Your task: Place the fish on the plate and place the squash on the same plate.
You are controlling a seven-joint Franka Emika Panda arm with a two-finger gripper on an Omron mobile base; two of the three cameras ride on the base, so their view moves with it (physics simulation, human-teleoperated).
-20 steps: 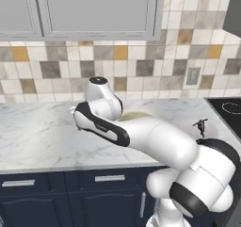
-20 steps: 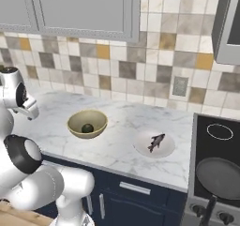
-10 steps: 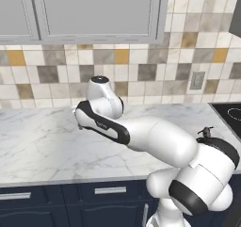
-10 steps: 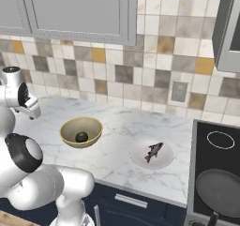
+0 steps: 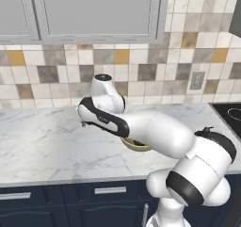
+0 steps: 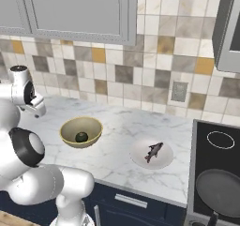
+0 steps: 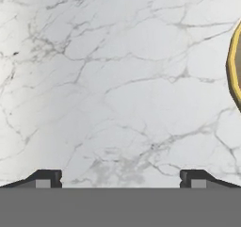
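Right base view: fish [image 6: 154, 151] lies on the white plate [image 6: 139, 158], roughly centred, head toward 1 o'clock. Plate sits on the marble tabletop [image 6: 117, 126], just left of the stove [image 6: 216, 173].

Tan bowl [image 6: 81, 131] at 9 o'clock from the plate, well apart — a small dark round squash [image 6: 81, 137] rests in its bottom.

Frying pan [image 6: 219, 191] on the stove, at 4 o'clock from the plate.

Hand view: pincer [image 7: 117, 179] spread wide, nothing between the tips, bare marble beneath. Bowl's yellow rim cuts in at 3 o'clock.

Left base view: arm bends over the tabletop — bowl edge peeks from under it.
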